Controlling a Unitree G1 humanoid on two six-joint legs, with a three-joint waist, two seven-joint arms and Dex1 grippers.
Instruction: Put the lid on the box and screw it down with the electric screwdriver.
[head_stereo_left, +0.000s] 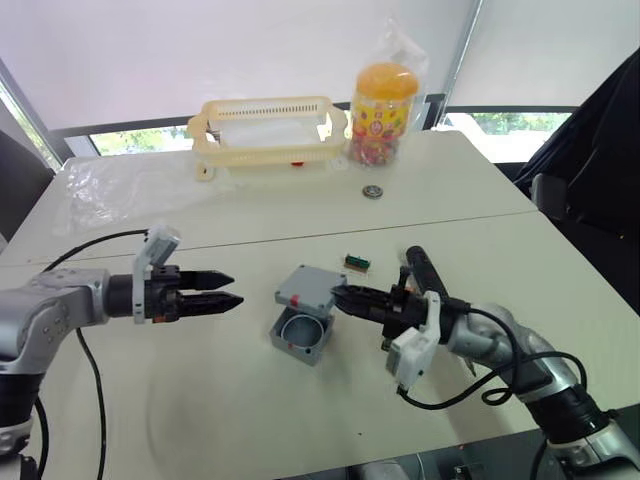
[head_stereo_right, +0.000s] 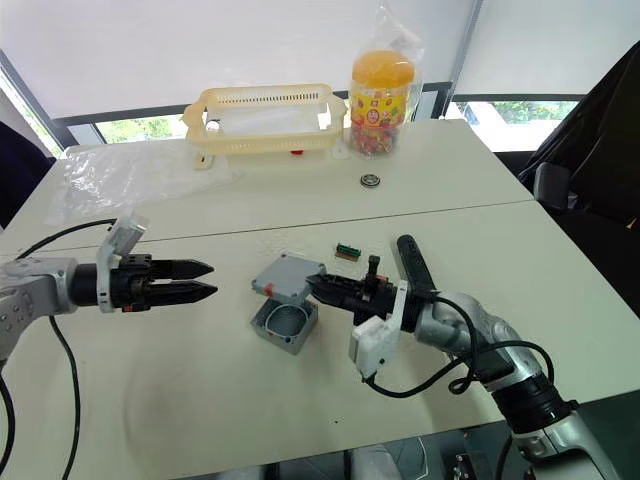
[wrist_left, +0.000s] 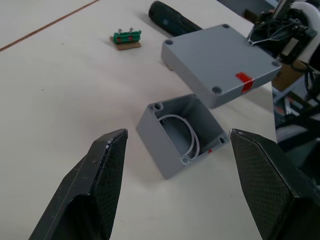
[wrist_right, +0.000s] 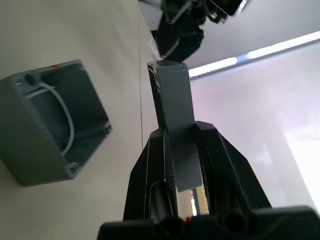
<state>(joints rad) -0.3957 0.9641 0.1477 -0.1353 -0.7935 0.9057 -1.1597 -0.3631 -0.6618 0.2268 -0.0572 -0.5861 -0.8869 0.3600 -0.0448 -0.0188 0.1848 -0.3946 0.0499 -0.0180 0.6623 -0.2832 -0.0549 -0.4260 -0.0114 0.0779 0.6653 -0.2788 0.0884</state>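
Lid (head_stereo_left: 304, 287): pinched by one edge between the two black fingers of the right gripper (head_stereo_left: 345, 297), held off the table, tilted, partly over the far rim of the box (head_stereo_left: 300, 336). Right wrist view shows the grey plate edge-on, clamped between the fingers. Red mark on the lid's side edge; screw holes at its corners.

Box sits open on the white table (head_stereo_left: 200, 400), near its middle, round ring visible inside, small red mark on one wall. Bare table all round the box on the near side and to the left; near table edge well clear.

Left gripper (head_stereo_left: 225, 290): fingers apart, holding nothing, pointing at the box from the left with a bare gap between. Black cable (head_stereo_left: 95, 240) trails from that arm across the table.

Electric screwdriver (head_stereo_right: 412, 262) lies flat on the table just beyond the right arm, close to the right gripper. Small green block (head_stereo_left: 356, 263) just beyond the lid, apart from it.

A seam runs across the table beyond these. Further off: small round metal ring (head_stereo_left: 373, 191), crumpled clear plastic sheet (head_stereo_left: 110, 190) at far left, cream slotted basket (head_stereo_left: 268, 128), and a yellow-lidded jar (head_stereo_left: 384, 113) in a clear bag. Jar label print not legible.
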